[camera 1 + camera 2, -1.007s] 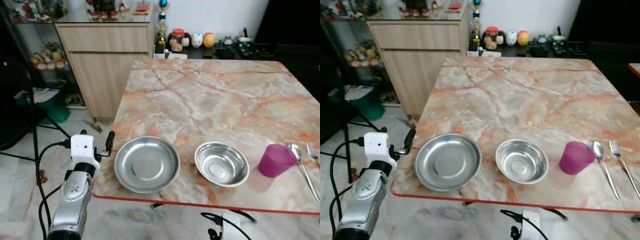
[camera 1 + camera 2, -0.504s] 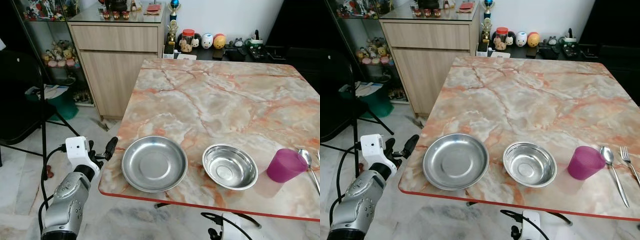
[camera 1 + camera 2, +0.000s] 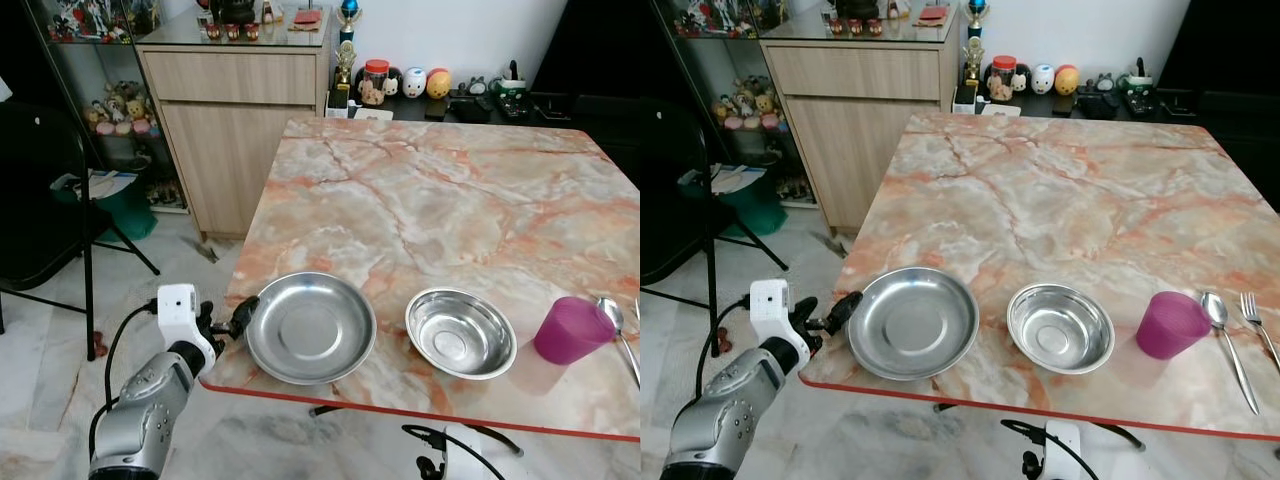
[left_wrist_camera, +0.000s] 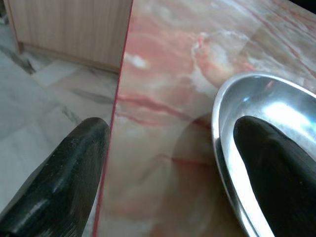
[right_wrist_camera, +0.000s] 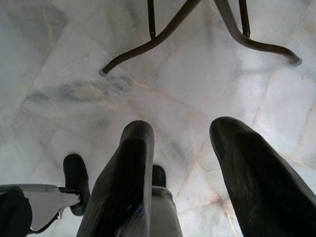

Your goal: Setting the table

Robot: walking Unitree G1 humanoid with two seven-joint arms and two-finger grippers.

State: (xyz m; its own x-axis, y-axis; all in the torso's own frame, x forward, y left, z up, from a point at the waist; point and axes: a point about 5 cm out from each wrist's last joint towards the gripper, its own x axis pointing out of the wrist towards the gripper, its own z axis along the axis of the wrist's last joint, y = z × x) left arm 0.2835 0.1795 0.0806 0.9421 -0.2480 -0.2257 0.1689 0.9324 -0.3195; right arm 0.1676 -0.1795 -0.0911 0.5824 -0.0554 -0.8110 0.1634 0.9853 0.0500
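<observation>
The desk [image 3: 440,200] in front of me is big and square, with a smooth marble top in pink, orange and grey swirls and a thin red edge. Past its far left corner stands a light wooden cabinet [image 3: 235,120], and the floor [image 5: 74,64] under me is pale, shiny stone tile. Near the front edge of the desk sits a wide, shallow metal plate [image 3: 311,327], round and shiny like a mirror. Just to its right, not touching it, is a smaller, deeper metal bowl [image 3: 461,333], also round and shiny. Further right stands a purple plastic cup [image 3: 573,331], and right beside the cup lie a metal spoon [image 3: 1219,320] and a fork [image 3: 1257,318]. My left fingers [image 3: 241,317] are black and rounded, and they reach in at the front left corner of the desk. They are spread wide apart and hold nothing. In my left wrist view one finger [image 4: 69,177] is out past the red edge of the desk, and the other is over the left rim of the plate, so the rim lies between them. I cannot tell if that finger touches the plate. My right fingers [image 5: 180,187] hang low over the floor, spread open, holding nothing.
</observation>
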